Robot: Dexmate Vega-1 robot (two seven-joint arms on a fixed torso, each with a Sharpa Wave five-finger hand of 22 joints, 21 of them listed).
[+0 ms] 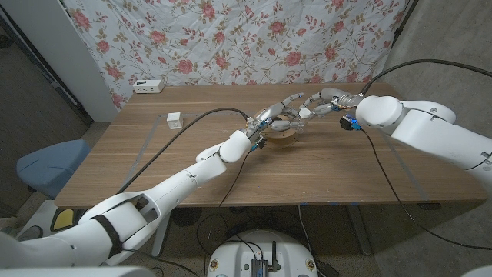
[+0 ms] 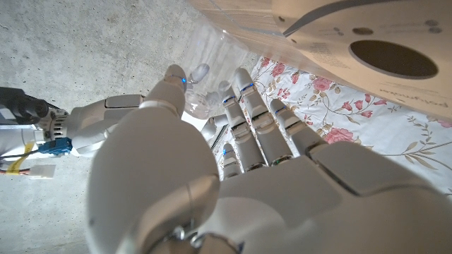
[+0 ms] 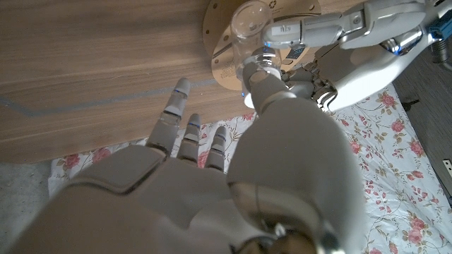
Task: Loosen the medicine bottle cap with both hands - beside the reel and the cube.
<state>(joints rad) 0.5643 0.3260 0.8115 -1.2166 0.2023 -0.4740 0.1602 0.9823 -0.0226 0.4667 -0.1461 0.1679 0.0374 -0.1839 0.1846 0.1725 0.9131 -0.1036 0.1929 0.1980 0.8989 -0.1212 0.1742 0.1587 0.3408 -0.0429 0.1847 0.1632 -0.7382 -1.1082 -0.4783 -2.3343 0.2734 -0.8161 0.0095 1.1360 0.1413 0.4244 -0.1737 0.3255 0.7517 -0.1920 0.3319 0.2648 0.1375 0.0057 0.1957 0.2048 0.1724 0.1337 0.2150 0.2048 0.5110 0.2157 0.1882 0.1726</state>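
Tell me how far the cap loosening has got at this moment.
Done: both hands are at the clear bottle above the reel, apart from the cube. In hand: the left hand holds the bottle; the right hand reaches in. Left: twisting the cap, which is hidden.

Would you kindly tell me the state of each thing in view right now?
medicine bottle: lifted, between both hands; cap unclear.
left hand: grips the bottle.
right hand: thumb at the bottle; grip unclear.
reel: flat on table.
cube: untouched.
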